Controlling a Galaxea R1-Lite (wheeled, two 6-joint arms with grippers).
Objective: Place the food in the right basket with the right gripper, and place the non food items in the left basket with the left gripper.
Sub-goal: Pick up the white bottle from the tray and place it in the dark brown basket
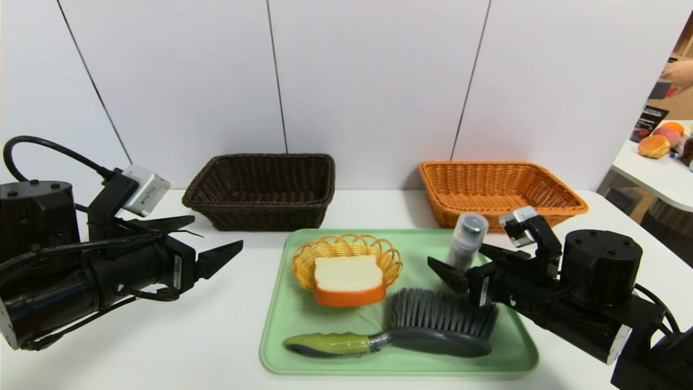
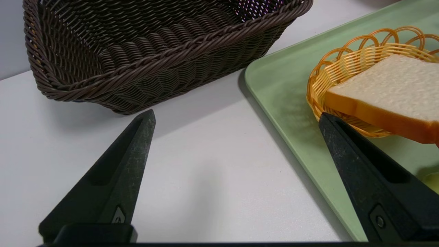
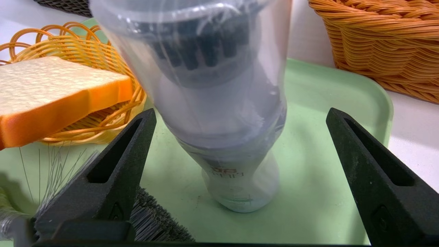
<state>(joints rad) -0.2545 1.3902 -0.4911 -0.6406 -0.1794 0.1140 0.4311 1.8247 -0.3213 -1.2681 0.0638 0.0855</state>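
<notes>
On the green tray (image 1: 292,336) a slice of bread (image 1: 346,276) lies in a small yellow wicker basket (image 1: 346,246). A grey brush with a green handle (image 1: 427,325) lies near the tray's front. A clear bottle (image 1: 465,235) stands upright at the tray's back right. My right gripper (image 1: 457,254) hovers open over the tray's right side, the bottle (image 3: 219,103) between its spread fingers and untouched. My left gripper (image 1: 216,233) hangs open and empty above the table left of the tray. The dark brown left basket (image 1: 260,189) and the orange right basket (image 1: 498,187) stand behind.
A white panelled wall rises right behind both baskets. At the far right a side table (image 1: 655,173) holds toy foods, with a person's hand (image 1: 679,73) above it. The brush bristles (image 3: 154,219) lie close under my right gripper's fingers.
</notes>
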